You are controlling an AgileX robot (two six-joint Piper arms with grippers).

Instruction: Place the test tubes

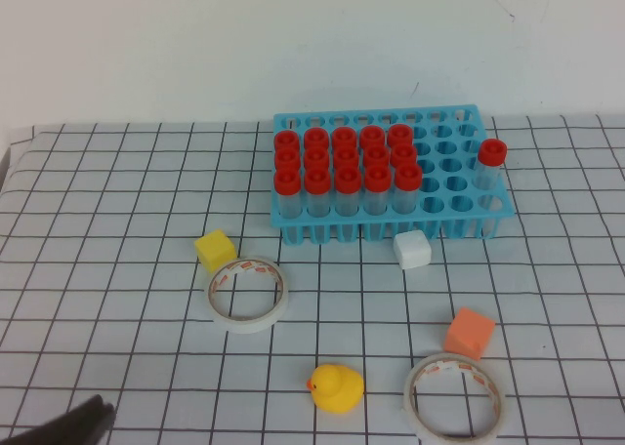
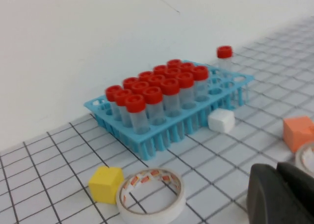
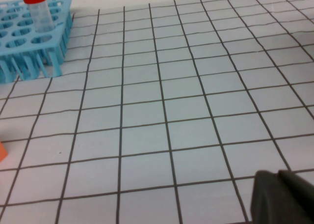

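Currently both shut, holding nothing. Looks like right gripper [image 3: 283, 197] work: lone test tube [image 1: 491, 167] upright at rack [image 1: 342, 232] end, ahead of it. Left gripper [image 1: 76, 424] farther, near-left.

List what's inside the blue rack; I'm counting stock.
Fifteen red-capped tubes fill its left block, a lone tube its right edge; the rack covers their bottoms. Left pincer and right pincer, shut, hover over the table.
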